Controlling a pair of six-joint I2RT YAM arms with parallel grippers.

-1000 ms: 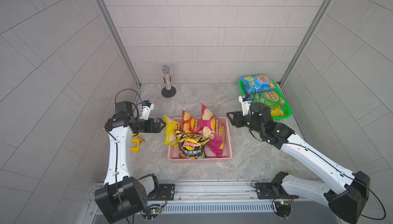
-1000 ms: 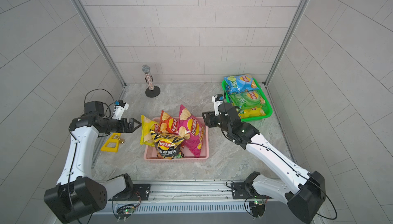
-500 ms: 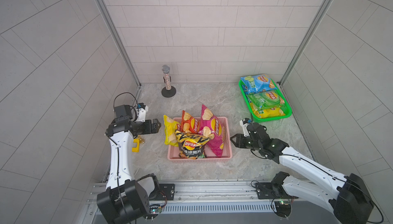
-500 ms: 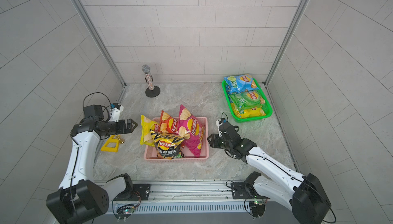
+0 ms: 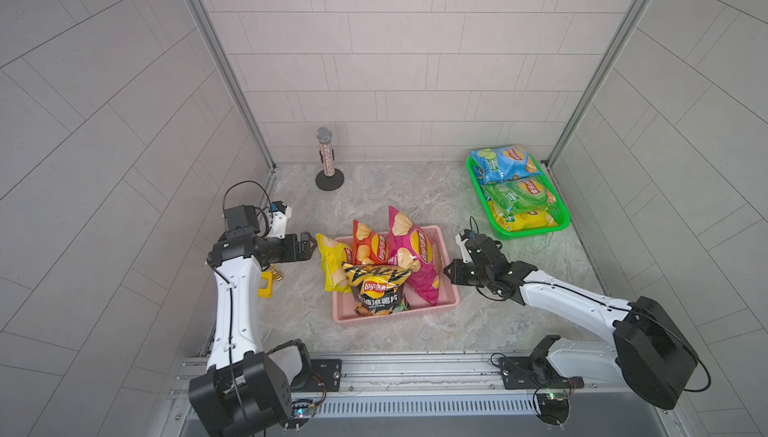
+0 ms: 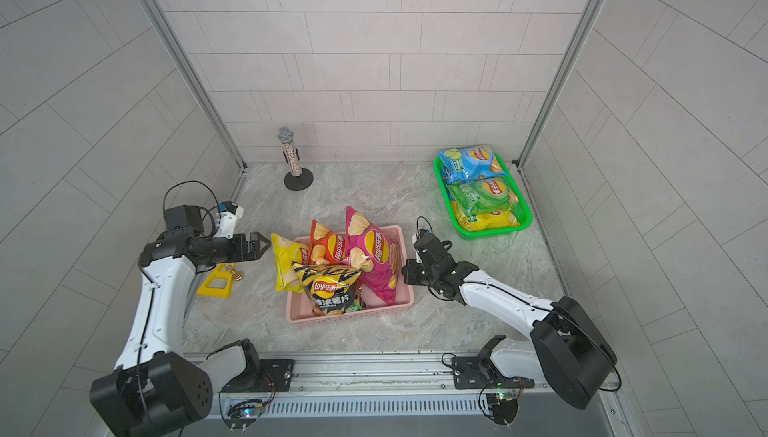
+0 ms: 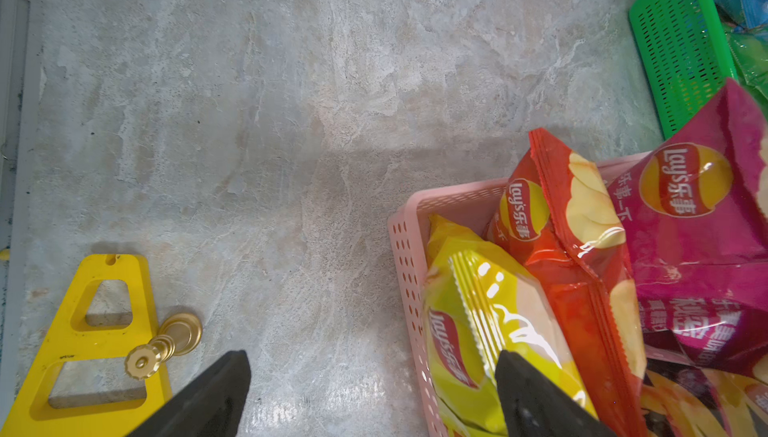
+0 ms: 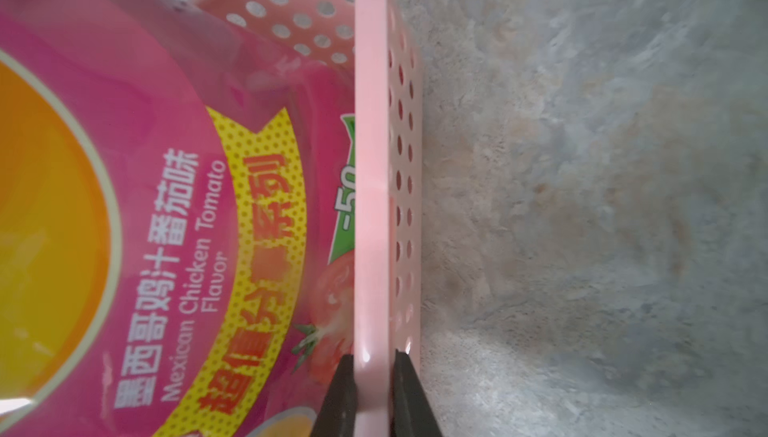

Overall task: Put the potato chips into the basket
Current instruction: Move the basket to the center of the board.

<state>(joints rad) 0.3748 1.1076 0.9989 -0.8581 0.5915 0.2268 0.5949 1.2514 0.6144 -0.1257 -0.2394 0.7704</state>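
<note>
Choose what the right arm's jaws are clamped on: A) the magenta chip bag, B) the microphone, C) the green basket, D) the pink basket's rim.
D: in the right wrist view the right jaws pinch the pink basket rim from both sides, the magenta bag lying just inside it.

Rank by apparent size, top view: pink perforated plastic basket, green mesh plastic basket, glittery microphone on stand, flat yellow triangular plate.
1. pink perforated basket
2. green mesh basket
3. glittery microphone
4. yellow triangular plate; left arm overlaps it, so unsure.
</note>
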